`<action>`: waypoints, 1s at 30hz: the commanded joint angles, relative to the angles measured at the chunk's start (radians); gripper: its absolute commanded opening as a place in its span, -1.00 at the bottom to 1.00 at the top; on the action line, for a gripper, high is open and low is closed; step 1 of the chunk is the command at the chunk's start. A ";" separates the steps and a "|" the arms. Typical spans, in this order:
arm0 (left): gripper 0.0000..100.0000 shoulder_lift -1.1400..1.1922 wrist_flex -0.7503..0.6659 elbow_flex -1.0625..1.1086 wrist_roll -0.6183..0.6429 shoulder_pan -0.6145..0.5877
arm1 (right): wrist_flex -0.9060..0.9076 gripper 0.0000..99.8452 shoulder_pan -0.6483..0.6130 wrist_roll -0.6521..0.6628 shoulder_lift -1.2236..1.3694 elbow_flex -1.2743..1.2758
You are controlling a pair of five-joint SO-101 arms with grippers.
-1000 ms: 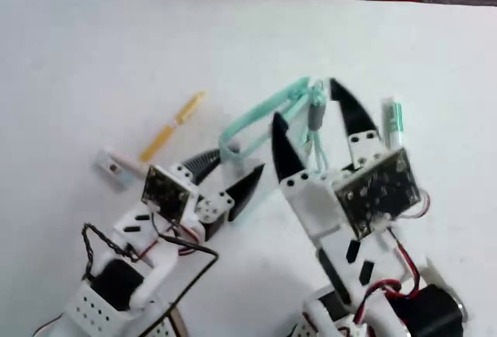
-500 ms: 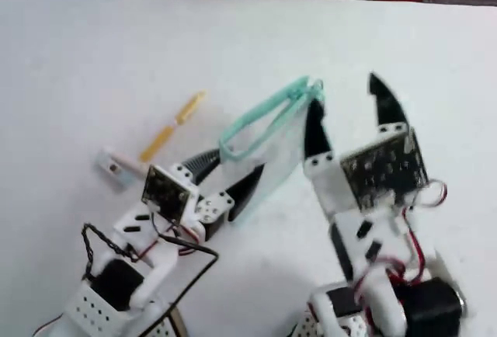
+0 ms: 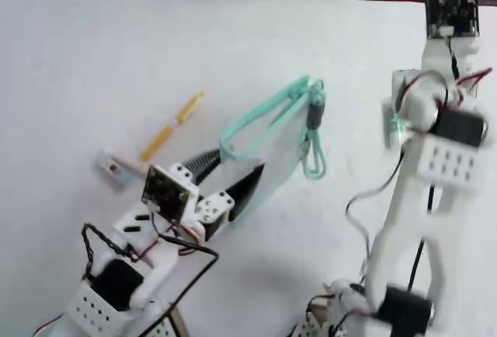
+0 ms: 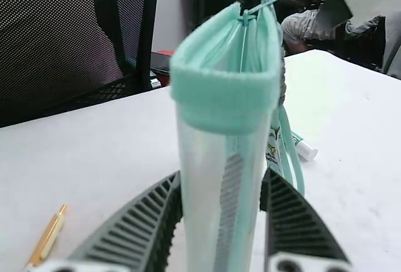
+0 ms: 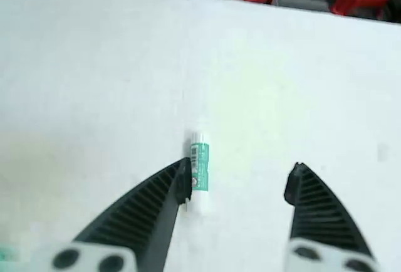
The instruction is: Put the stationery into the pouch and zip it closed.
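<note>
**Layout, left to right (high view)**

- A small white block [image 3: 115, 168] lies on the table [image 3: 78, 57]. A yellow pen [image 3: 172, 127] lies just beside it. Both are outside the pouch.
- The left gripper [image 3: 242, 168] is clamped on the lower end of the pouch [image 3: 268, 131]. Its ribbed fingers [image 4: 150, 222] press the clear wall from both sides and hold the pouch up on edge.
- The teal mouth of the pouch appears only narrowly parted. A strap loop [image 3: 313, 154] hangs at its far end.
- The right arm [image 3: 431, 143] stands raised, well apart from the pouch.
- The right gripper [image 5: 241, 168] hangs over the table with its fingers spread wide and nothing between them.
- The glue stick [image 5: 200, 172] lies on the table by the tip of one finger, not centred in the gap.

**Hazards**

1. Closing from this pose would probably strike the glue stick on one side only. The round body would roll or skid away, so centre the gap over it first.
2. The narrow pouch mouth leaves little margin. An item arriving off-line could hit the rim and push the pouch over, or drag it out of the left gripper's hold on the smooth wall.
3. The strap loop could snag a finger near the opening.
4. The pen and the block lie beyond the left arm, so reaching them with the right arm risks a collision between the arms.
</note>
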 commanded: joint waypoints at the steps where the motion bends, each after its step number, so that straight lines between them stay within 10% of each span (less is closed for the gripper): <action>1: -0.59 -0.007 -0.025 -0.017 0.011 -0.007 | -0.007 -0.52 0.028 0.060 0.159 -0.112; 30: -0.59 -0.007 -0.026 -0.017 0.011 -0.007 | 0.229 -0.65 -0.021 0.074 1.222 -1.146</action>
